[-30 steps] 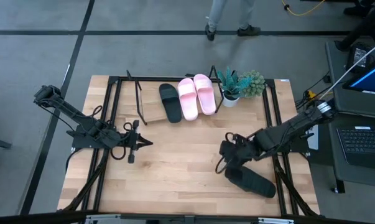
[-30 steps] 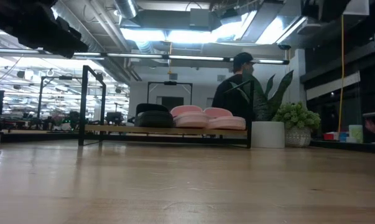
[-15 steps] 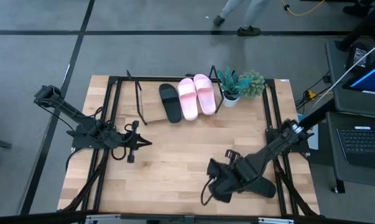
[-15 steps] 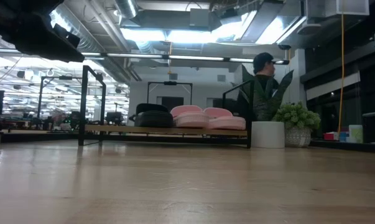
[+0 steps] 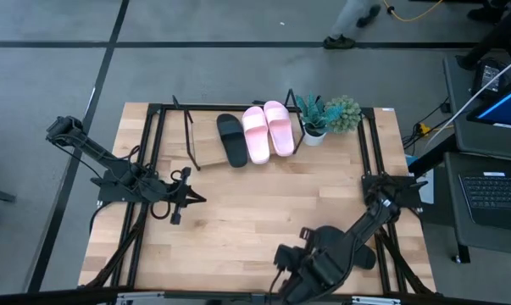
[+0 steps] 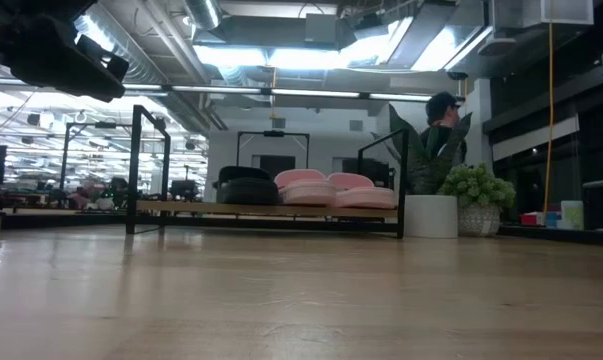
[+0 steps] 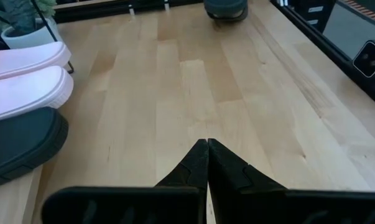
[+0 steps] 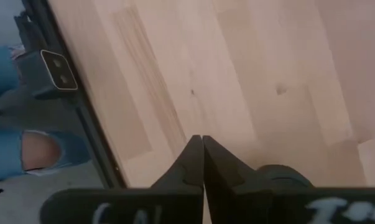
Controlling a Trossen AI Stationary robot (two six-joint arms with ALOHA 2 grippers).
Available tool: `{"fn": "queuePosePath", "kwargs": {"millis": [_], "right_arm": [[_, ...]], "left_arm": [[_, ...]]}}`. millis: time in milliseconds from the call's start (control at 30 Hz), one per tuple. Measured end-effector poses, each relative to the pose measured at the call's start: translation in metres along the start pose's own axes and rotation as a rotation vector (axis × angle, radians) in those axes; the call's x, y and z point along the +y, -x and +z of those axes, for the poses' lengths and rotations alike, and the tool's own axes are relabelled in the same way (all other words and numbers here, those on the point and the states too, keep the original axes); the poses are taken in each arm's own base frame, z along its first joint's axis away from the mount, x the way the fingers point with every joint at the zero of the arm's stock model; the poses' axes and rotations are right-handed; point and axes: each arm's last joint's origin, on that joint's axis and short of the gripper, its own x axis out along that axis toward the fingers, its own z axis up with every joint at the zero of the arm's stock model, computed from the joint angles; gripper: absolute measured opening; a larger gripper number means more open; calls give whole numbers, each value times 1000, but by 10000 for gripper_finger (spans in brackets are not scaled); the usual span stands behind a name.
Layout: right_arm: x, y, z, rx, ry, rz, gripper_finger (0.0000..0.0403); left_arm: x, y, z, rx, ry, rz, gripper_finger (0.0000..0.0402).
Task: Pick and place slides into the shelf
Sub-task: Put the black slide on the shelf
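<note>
Hovering near table (image 5: 238,212) front edge, right gripper (image 5: 282,254), jaws clenched empty; mid-table open.

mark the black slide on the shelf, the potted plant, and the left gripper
black slide (image 5: 232,140): high view, middle of its strap.
potted plant (image 5: 313,135): high view, on its white pot.
left gripper (image 5: 202,197): high view, at its closed fingertips.
</note>
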Motion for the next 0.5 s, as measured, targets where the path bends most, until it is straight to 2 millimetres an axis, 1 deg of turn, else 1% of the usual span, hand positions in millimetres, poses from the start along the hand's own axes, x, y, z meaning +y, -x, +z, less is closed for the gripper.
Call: {"fn": "queuePosePath", "kwargs": {"millis": [233,400,500], "right_arm": [[13,-26,-5,49,-28,-45,0],[15,-38,-3,115,-37,-42,0],[14,-41,0,125,-45,-45,0]], "left_arm": [[0,0,0,1,-3,-2,0],[0,0,0,0,-3,-1,0],[0,0,0,1,-4,-1,0]]}}
